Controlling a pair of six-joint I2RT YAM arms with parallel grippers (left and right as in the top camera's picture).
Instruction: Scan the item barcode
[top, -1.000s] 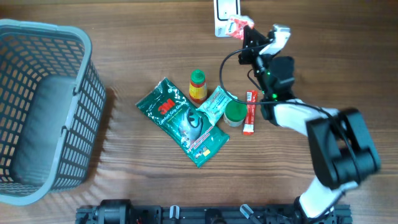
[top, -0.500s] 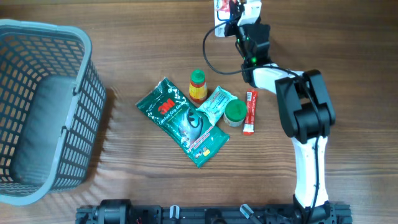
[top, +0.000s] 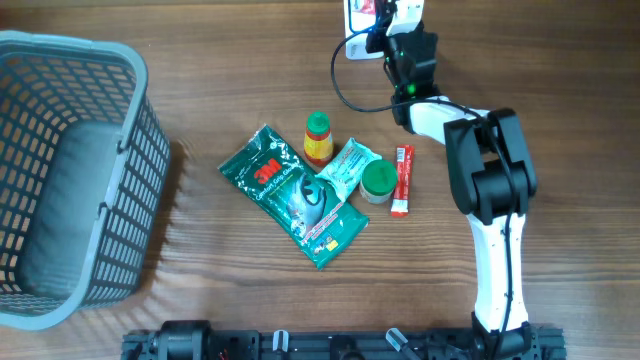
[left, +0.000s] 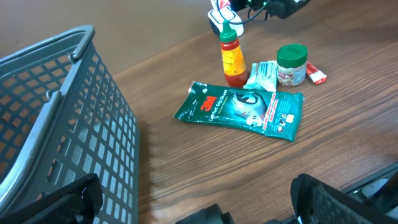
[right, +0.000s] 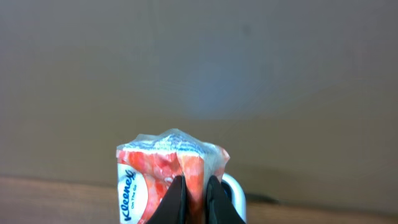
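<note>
A red and white Kleenex tissue pack (right: 163, 167) is pinched at its crimped edge by my right gripper (right: 194, 182), which is shut on it. In the overhead view the pack (top: 366, 9) hangs at the table's far edge, right over the white scanner (top: 355, 32). The scanner's rounded white edge (right: 236, 190) shows just behind the pack in the right wrist view. My left gripper (left: 202, 198) stands wide open high over the table's near side, nothing between its fingers (left: 71, 198). The pack's barcode does not show in any view.
A grey mesh basket (top: 140, 120) fills the left side. Mid-table lie a green 3M pouch (top: 295, 195), a green-capped sauce bottle (top: 318, 138), a pale teal packet (top: 347, 165), a green-lidded jar (top: 378, 182) and a red stick packet (top: 402, 180).
My right arm has swung left and toward the far edge, carrying the tissue pack over the scanner. The left gripper and the items on the table have not moved.
</note>
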